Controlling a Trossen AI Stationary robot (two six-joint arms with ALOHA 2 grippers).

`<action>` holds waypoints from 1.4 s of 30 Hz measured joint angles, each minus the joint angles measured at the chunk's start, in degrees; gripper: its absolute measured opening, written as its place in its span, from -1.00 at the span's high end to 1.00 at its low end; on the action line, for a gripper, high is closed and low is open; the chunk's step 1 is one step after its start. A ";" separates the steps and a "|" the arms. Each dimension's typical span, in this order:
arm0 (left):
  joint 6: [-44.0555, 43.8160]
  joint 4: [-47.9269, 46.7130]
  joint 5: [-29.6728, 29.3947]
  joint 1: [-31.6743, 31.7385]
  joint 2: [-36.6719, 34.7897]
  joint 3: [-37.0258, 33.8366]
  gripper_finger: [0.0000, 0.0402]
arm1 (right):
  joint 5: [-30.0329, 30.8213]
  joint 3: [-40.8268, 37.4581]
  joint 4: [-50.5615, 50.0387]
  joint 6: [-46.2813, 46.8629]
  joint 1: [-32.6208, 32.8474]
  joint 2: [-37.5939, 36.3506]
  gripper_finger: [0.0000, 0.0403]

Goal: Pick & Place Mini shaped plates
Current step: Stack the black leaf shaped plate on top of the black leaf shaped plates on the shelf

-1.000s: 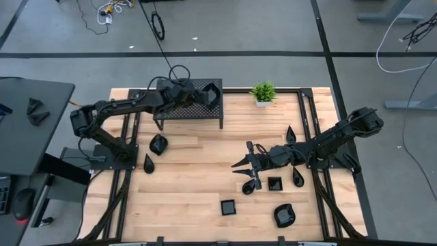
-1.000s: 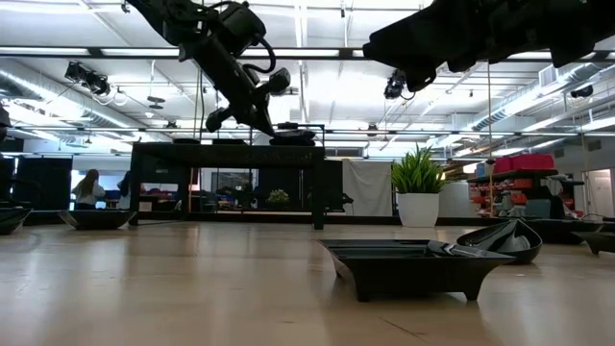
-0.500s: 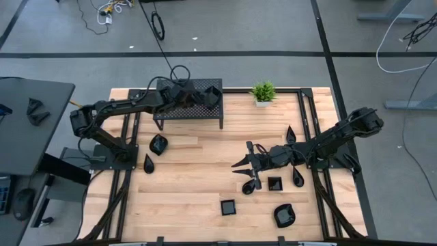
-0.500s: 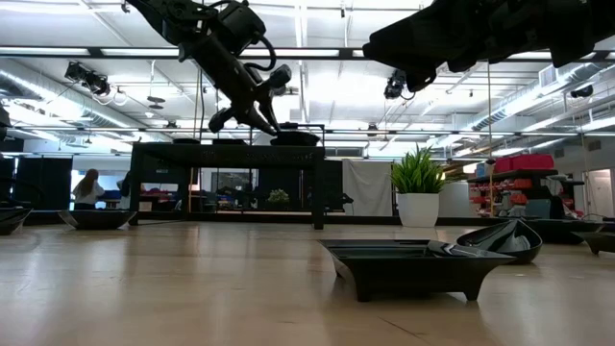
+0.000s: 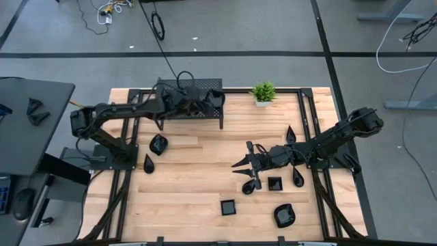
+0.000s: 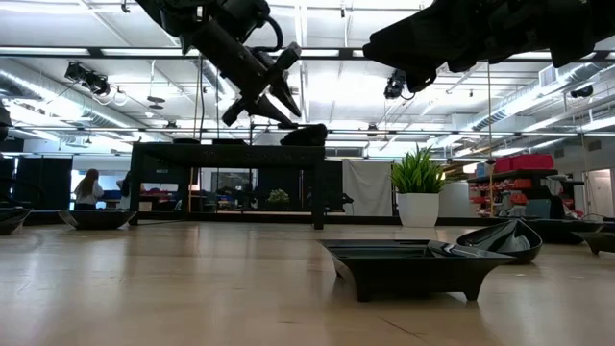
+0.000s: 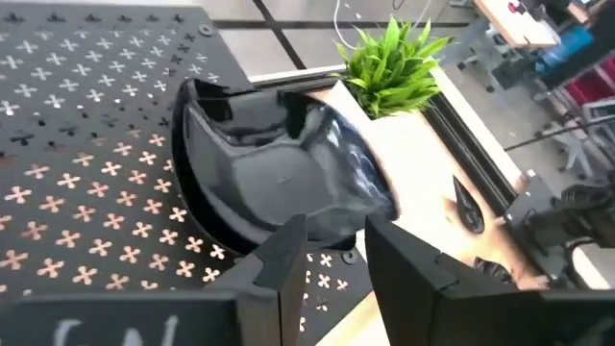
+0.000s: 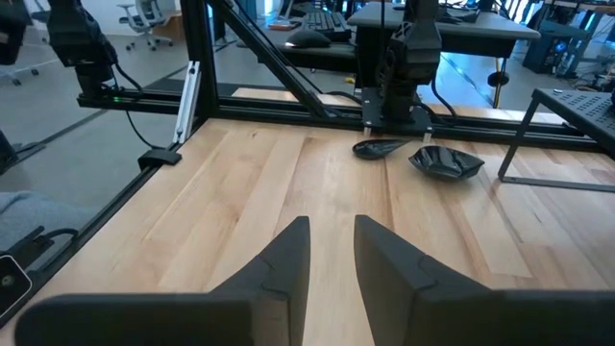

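Several small glossy black plates lie flat on the wooden table (image 5: 191,178): a blob (image 5: 158,144) and a teardrop (image 5: 149,164) at the left, two squares (image 5: 274,183) (image 5: 227,207), a blob (image 5: 285,216) and teardrops (image 5: 290,134) at the right. One larger black plate (image 7: 279,173) rests on the right end of the black perforated rack (image 5: 171,113). My left gripper (image 7: 336,235) is open just above that plate's near rim; the low view (image 6: 283,91) shows it clear of the plate (image 6: 304,135). My right gripper (image 5: 235,169) hovers open and empty over the table's middle right.
A small green potted plant (image 5: 263,92) stands at the far edge beside the rack's right end. Black frame rails (image 5: 307,123) run along both table sides. Bare wood lies between the two groups of plates, in front of the rack.
My left gripper has moved a little toward the table's right edge along the rack top and has tipped up and risen above the plate. The plate now lies slightly farther right on the rack. My right arm has kept still.
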 joint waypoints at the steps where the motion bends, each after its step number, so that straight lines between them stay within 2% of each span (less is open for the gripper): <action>1: 0.21 0.03 -1.15 -0.55 0.00 0.00 0.43 | 0.00 0.00 0.00 0.02 0.00 0.00 0.57; 7: 2.22 0.16 -4.60 -1.44 0.00 0.00 0.43 | 0.00 0.00 0.00 0.00 -0.01 0.00 0.57; 11: 8.26 3.16 -5.00 -2.87 0.00 0.00 0.48 | 0.00 0.00 -0.02 -0.04 -0.02 0.00 0.57; 15: 13.59 7.02 -5.73 -5.76 0.00 0.00 0.64 | 0.02 0.00 0.00 -0.85 -0.09 0.00 0.57; 20: 14.36 9.54 -6.49 -6.41 1.31 0.03 0.94 | 0.02 0.00 0.04 -0.82 -0.11 0.02 0.57; 25: 15.23 13.14 -5.65 -5.24 5.88 0.14 0.97 | 0.02 0.00 0.54 -0.74 -0.11 0.02 0.57; 30: 19.31 11.53 -5.80 -4.93 10.92 4.98 0.98 | 0.02 0.00 0.57 -0.42 -0.12 0.02 0.57; 35: 21.79 1.80 -6.38 -4.89 15.45 12.61 0.99 | 0.02 0.00 0.78 0.09 -0.13 0.02 0.57; 42: 21.31 -9.87 -12.80 -4.65 18.05 18.52 0.98 | 0.02 0.00 0.98 1.06 -0.11 0.02 0.57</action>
